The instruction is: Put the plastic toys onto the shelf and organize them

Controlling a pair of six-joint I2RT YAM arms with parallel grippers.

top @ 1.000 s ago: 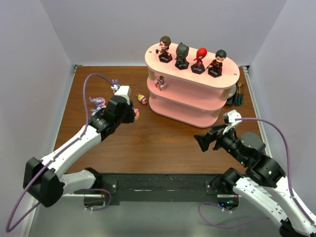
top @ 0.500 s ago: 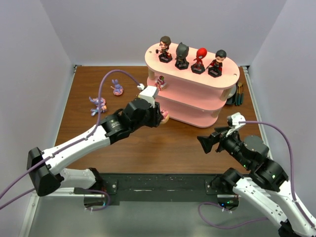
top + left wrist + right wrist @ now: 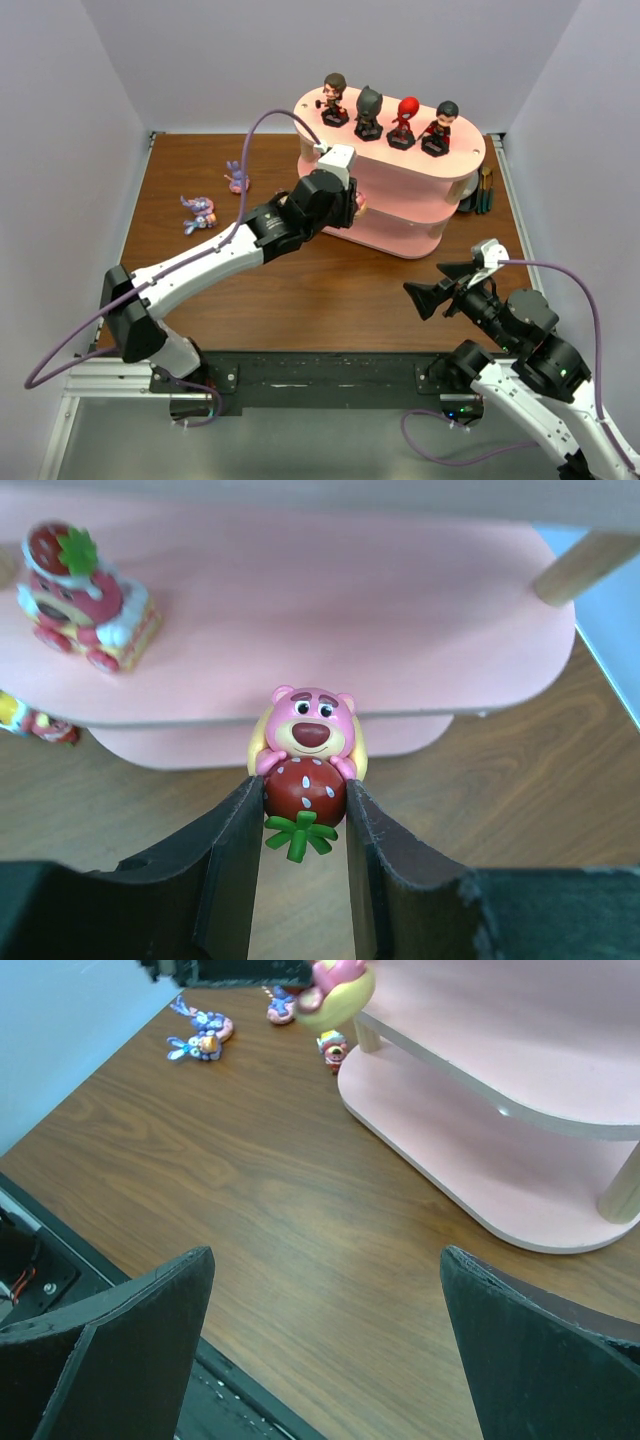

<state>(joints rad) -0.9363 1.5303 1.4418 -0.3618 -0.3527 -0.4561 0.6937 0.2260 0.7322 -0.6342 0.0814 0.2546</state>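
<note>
The shelf (image 3: 400,190) stands at the back right, with four big-headed figures on its top board: brown-haired (image 3: 334,98), black-masked (image 3: 369,111), red-masked (image 3: 404,121) and black-haired (image 3: 440,127). My left gripper (image 3: 352,208) is shut on a pink bear hugging a red strawberry (image 3: 308,750). It holds the bear at the front edge of the middle board (image 3: 400,600), above the table. A red-and-pink strawberry toy (image 3: 85,595) stands on that board to the left. My right gripper (image 3: 425,297) is open and empty over the table, apart from the shelf.
Purple-blue long-eared creatures lie on the table at the left (image 3: 200,211) and back left (image 3: 237,178). A tiny toy (image 3: 333,1048) sits on the table by the shelf's left end. Dark pens (image 3: 483,190) lie right of the shelf. White walls enclose the table.
My left arm has swung right from the table's left side to the shelf, carrying the pink bear up to the middle board. My right gripper has drifted slightly toward me.
</note>
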